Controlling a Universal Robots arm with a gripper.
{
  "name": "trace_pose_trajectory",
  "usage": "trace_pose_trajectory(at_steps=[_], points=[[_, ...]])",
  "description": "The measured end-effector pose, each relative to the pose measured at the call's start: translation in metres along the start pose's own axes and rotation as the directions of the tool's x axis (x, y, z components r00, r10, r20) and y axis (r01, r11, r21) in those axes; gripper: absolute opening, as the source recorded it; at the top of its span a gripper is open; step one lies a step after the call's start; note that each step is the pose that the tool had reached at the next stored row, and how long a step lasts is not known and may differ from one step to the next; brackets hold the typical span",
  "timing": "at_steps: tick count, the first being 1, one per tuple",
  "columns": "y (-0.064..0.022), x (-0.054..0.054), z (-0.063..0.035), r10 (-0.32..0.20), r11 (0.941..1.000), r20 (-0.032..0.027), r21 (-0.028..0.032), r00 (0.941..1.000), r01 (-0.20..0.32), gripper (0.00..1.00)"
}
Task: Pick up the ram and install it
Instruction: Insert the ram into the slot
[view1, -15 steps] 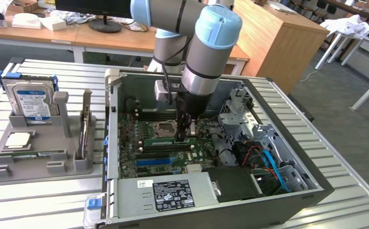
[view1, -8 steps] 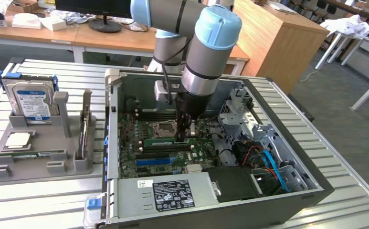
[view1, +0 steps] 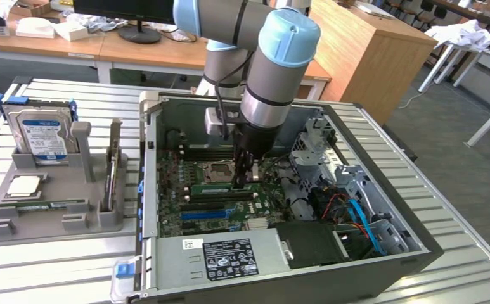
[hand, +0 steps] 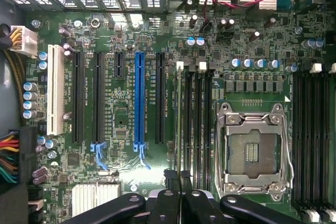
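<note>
robot arm at work inside an open dark metal computer case (view1: pixel 338 282): the black two-fingered gripper (view1: pixel 243 181) reaches down over the green motherboard (hand: pixel 118 114), its fingers (hand: pixel 166 203) drawn almost together on the upper edge of the long thin green ram stick (view1: pixel 215 188). the ram stick stands on edge in a black memory slot, directly beneath the fingers, which pinch it near one end while the rest runs away from the fingertips. the open square silver processor socket (hand: pixel 252 150) lies just to one side of the fingers, and the long blue expansion slot (hand: pixel 139 98) lies farther off on the other side. a grey plastic parts tray (view1: pixel 50 221) sits well apart from the fingers, outside the case.

the pick-up looks done, and the step in hand appears to be the install itself. whether the white latches (hand: pixel 181 65) at the slot's end have caught cannot be told. seating calls for a straight, even press along the stick's edge, with the board kept upright in its slot.
</note>
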State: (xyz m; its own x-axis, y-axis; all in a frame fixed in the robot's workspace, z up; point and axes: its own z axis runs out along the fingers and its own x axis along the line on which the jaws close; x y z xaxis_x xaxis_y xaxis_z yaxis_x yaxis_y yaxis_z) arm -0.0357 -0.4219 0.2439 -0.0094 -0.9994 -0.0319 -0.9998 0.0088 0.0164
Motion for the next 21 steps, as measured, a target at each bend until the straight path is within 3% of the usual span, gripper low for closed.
trace_pose_trajectory(at_steps=[21], points=[[0.0000,-0.0006,0.0032,0.000,1.0000,0.0000,0.0000,1.0000,0.000,0.12]])
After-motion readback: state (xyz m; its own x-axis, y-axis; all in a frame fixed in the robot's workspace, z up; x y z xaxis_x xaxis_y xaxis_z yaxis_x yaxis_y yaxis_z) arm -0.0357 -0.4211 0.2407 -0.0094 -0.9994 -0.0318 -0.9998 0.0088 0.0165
